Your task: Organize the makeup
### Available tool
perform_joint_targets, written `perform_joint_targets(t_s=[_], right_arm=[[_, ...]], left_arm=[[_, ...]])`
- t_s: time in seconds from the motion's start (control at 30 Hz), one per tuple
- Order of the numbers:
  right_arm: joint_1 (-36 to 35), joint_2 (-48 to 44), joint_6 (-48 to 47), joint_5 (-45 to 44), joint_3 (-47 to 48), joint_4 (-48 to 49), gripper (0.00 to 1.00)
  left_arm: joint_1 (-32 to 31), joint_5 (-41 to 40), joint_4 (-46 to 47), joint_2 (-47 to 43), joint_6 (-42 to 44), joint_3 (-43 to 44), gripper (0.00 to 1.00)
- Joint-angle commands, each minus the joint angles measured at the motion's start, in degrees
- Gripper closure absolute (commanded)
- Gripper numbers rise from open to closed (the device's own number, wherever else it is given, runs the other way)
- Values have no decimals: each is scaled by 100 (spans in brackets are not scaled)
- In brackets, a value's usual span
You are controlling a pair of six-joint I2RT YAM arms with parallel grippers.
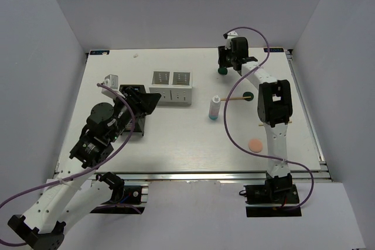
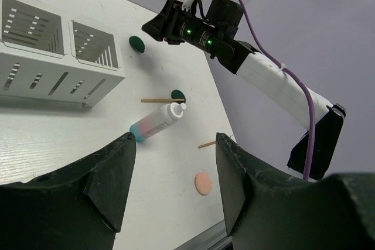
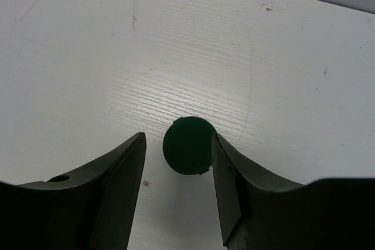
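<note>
A dark green disc (image 3: 187, 146) lies flat on the table between the open fingers of my right gripper (image 3: 177, 139), close against the right finger; in the top view this disc (image 1: 222, 71) is near the back edge under that gripper (image 1: 225, 62). My left gripper (image 1: 151, 100) is open and empty, above the table left of the white box. A white bottle with a blue base (image 1: 215, 108) stands mid-table. A wooden stick (image 1: 233, 99) touches a second green disc (image 1: 248, 98). A pink pad (image 1: 255, 144) lies near the front right. No red-and-black tubes show.
The white two-compartment box (image 1: 171, 87) stands behind the middle. A black open-frame holder (image 1: 136, 128) is partly hidden under my left arm. The left wrist view shows the box (image 2: 53, 57), bottle (image 2: 157, 122), pink pad (image 2: 203, 182) and another stick (image 2: 207, 144).
</note>
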State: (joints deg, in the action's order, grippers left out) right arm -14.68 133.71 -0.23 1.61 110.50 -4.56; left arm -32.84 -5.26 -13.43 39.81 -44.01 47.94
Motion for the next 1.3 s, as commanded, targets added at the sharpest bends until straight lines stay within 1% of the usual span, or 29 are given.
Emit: perform_joint_targets(t_s=[0.0,0.03,0.23,0.5,0.6,0.7,0.73,0.8,0.83,1.0,1.1,1.13,1.17,1.2,1.27], right_arm=[[26,243,-267,-160,227,262,46],[18,261,-345,-309,218,280,46],[44,586,-601,-424,533,105,46],[61,779,-803,-363,534,16,46],[79,1007,-926,-319,867,-255,47],[105,1113,-996,-249,947,-362,53],[105,1122,-1023,-214,939,-370,56],[105,1140,-1093,-213,912,-405,59],[114,1140,-1111,-48,895,-414,63],[158,1122,-1225,103,816,-511,73],[167,1078,-1295,235,737,-572,85],[176,1052,-1330,304,710,-590,93],[176,1043,-1339,349,701,-599,97],[184,1026,-1348,384,693,-625,100],[211,947,-1366,516,684,-625,100]], left_arm=[[-21,51,42,35,-20,-39,33],[-21,51,42,53,-20,-39,33],[-21,42,42,97,-20,-57,33],[-21,42,69,167,-38,-83,33],[-21,51,78,185,-38,-83,33],[-29,42,69,202,-38,-75,33],[-21,34,69,202,-38,-75,33],[-21,25,69,202,-38,-83,33],[-21,25,69,202,-29,-83,33],[-21,16,86,211,-20,-75,33],[-21,16,95,211,-11,-83,33],[-21,16,95,202,-11,-83,33],[-21,16,86,194,-11,-83,33],[-21,16,86,185,-11,-83,33],[-21,-2,77,158,-20,-75,33]])
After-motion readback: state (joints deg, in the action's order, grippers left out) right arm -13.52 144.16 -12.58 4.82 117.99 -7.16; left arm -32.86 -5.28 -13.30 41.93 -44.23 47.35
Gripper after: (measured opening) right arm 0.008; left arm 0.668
